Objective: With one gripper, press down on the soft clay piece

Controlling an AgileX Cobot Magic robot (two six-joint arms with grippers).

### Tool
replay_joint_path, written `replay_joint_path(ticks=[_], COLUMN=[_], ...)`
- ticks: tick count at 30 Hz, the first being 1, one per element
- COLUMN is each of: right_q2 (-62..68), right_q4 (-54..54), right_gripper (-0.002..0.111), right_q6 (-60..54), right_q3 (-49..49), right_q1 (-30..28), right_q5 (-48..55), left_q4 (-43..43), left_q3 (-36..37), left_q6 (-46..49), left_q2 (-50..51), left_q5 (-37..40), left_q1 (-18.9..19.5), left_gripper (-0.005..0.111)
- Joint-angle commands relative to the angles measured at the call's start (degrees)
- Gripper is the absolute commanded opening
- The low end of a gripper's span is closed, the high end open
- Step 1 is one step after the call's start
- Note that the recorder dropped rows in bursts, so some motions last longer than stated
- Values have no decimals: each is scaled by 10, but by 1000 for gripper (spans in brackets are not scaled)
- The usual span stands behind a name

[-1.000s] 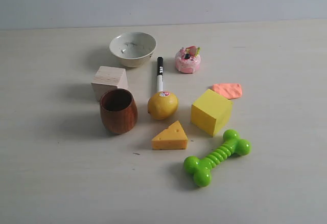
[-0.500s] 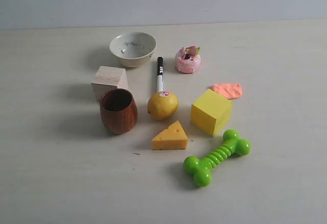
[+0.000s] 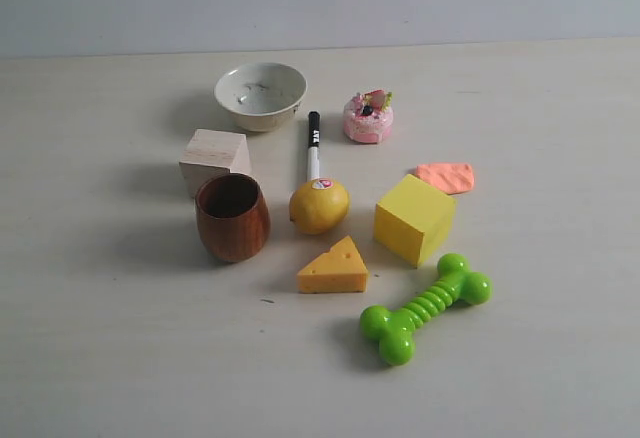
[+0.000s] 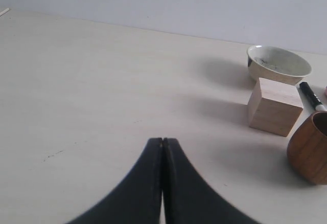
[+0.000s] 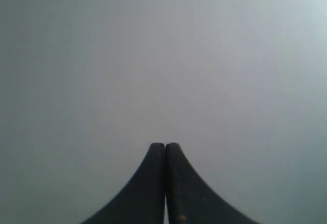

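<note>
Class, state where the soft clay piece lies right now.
In the exterior view the soft clay piece lies flat right of centre, just behind the yellow cube and to the right of the pink cake toy.

Desk: bowl, wood block, wooden cup, marker, lemon, toy cake, clay piece, yellow cube, cheese wedge, bone toy.

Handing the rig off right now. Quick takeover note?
Left claw: shut, empty, over bare table.
Right claw: shut, empty; its camera shows only a blank grey surface.
Soft clay piece: lying flat, just behind the yellow cube.
Done: nothing; neither claw shows in the exterior view.
Left: bring one claw over the clay and press down, probably the right.
</note>
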Motion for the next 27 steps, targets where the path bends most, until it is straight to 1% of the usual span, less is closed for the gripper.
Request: replay_joint_path(ticks=[1, 3, 5, 8, 11, 13, 16, 19, 23, 27], right_q2=[79, 134, 188, 273, 356, 409, 497, 581, 694, 798], right_q4=[-9, -9, 13, 99, 191, 225, 227, 194, 99, 6], right_gripper=[0, 0, 0, 0, 0, 0, 0, 0, 0, 0], right_q6=[8, -31, -91, -157, -262, -306, -308, -284, -187, -111], right_q3=[-137, -195, -240, -295, -357, -394, -451, -507, -581, -634], right_q1=[1, 1, 2, 22, 42, 59, 91, 117, 151, 173], right_q5=[236, 337, 413, 448, 505, 547, 577, 612, 667, 720], left_q4=[-6, -6, -6, -6, -6, -6, -6, -6, -6, -6], left_q3=[2, 2, 2, 2, 2, 2, 2, 2, 2, 2], left_q6=[2, 2, 5, 5, 5, 3, 3, 3, 4, 4], left_q2=[-3, -3, -3, -3, -3, -3, -3, -3, -3, -3], left_q5=[-2, -2, -2, -2, -2, -2, -2, -2, -2, -2], left_q1=[1, 1, 1, 1, 1, 1, 1, 1, 1, 1], left_gripper=[0, 0, 0, 0, 0, 0, 0, 0, 0, 0])
